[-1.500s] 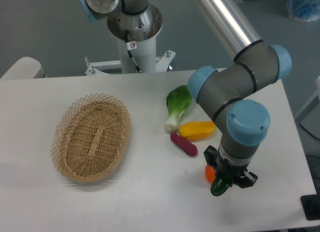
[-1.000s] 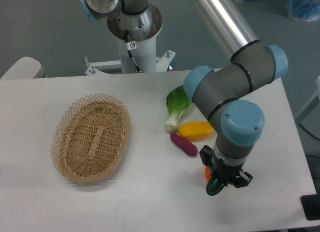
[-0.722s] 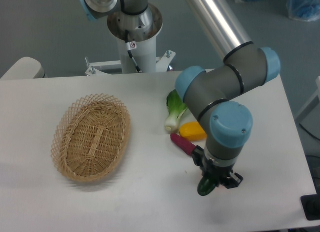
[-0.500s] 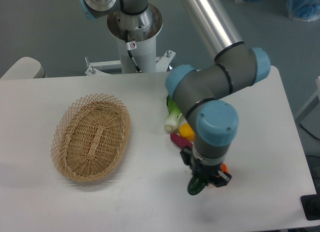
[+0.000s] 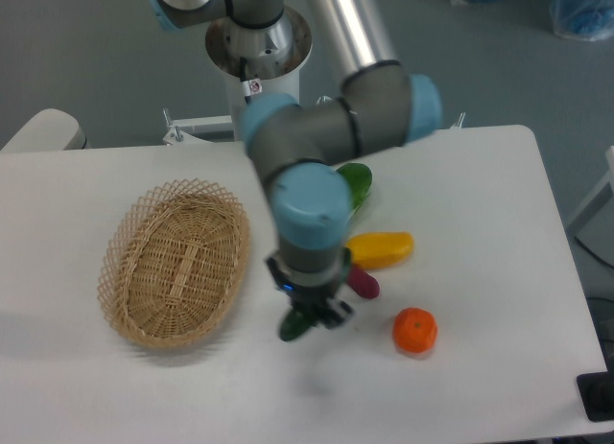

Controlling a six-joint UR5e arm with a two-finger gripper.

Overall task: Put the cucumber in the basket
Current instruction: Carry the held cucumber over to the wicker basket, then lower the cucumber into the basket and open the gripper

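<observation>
End effector (image 5: 305, 310), gripping cucumber (image 5: 294, 325), has moved left toward basket (image 5: 177, 263).

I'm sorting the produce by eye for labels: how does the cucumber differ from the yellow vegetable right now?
The cucumber is dark green and slender; the yellow vegetable is bright yellow and plumper. The cucumber is clamped in the gripper, with both its ends showing, while the yellow vegetable lies on the table, untouched. The cucumber is nearer the basket. Both are glossy with rounded ends.
</observation>
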